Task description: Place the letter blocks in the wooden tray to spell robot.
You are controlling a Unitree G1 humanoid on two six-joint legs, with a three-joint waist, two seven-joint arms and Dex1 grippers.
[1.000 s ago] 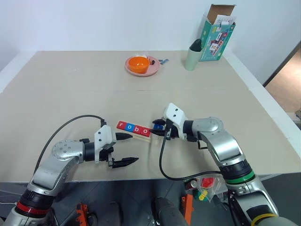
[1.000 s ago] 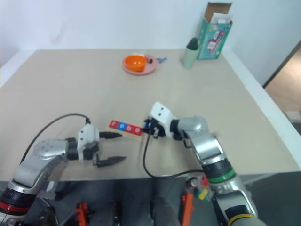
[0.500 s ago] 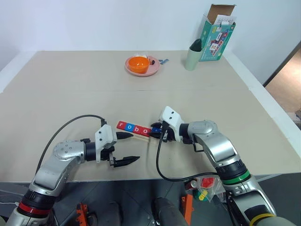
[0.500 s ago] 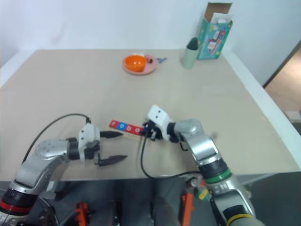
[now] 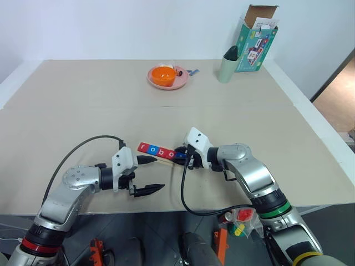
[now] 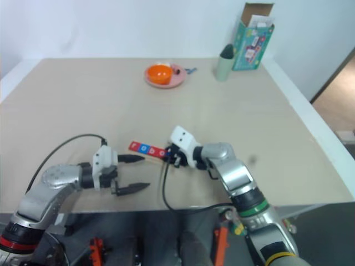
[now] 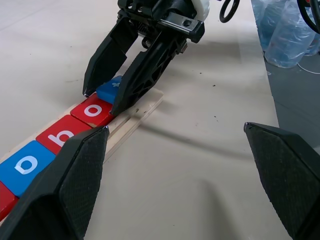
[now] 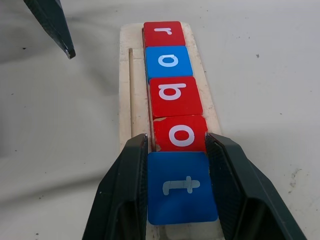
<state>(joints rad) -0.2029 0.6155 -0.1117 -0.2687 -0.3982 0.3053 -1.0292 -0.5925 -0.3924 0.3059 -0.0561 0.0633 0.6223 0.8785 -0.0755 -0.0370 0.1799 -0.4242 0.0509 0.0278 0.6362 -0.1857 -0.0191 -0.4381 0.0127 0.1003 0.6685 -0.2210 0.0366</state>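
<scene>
Letter blocks: five total, four (r, o, b, o) (image 8: pixel 172 95) seated in the one wooden tray (image 8: pixel 131 100) near the table's front edge. Right gripper (image 8: pixel 182 187) clamps the blue t block (image 8: pixel 181 186) at the tray's free end, touching the last o. Left gripper (image 5: pixel 148 174) spread wide, holding nothing, beside the r end.

Legible: white lowercase letters on five flat square tiles in a row along the wooden tray (image 8: pixel 129 105). In order: "r" on a red tile (image 8: pixel 163 33), "o" on a blue tile (image 8: pixel 168 61), "b" on a red tile (image 8: pixel 174 95), "o" on a red tile (image 8: pixel 180 133), "t" on a blue tile (image 8: pixel 182 187) between two black fingers (image 8: pixel 122 190). Print on the teal carton (image 5: pixel 254 41) at the worktop's far edge too small to read.
</scene>
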